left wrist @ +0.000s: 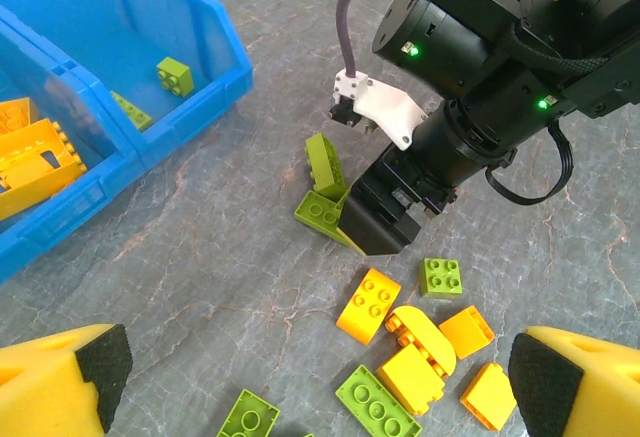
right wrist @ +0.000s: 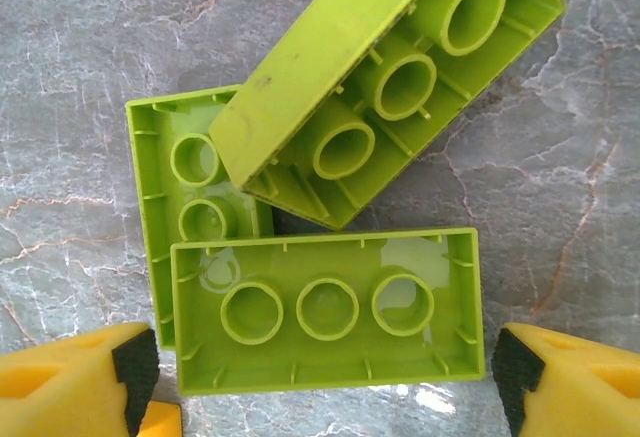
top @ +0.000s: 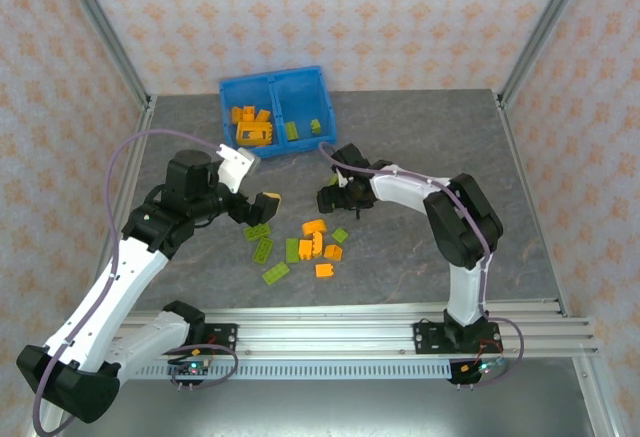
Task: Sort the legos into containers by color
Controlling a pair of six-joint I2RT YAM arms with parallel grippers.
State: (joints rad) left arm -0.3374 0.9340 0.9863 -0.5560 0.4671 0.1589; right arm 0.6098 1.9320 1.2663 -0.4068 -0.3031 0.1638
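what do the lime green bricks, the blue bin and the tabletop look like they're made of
Lime green bricks: moulded hard plastic, glossy; light glints on the hollow undersides with tubes and thin ribs. Blue bin: likely rigid plastic, with smooth, slightly shiny walls. Tabletop: grey marbled surface with rusty veins, matte; stone or a printed laminate, cannot tell.

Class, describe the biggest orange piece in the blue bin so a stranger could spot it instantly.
Find the blue bin at the far edge of the table and look in its left compartment, among the orange bricks. The large orange piece lies at the near end, dwarfing the small bricks beside it.
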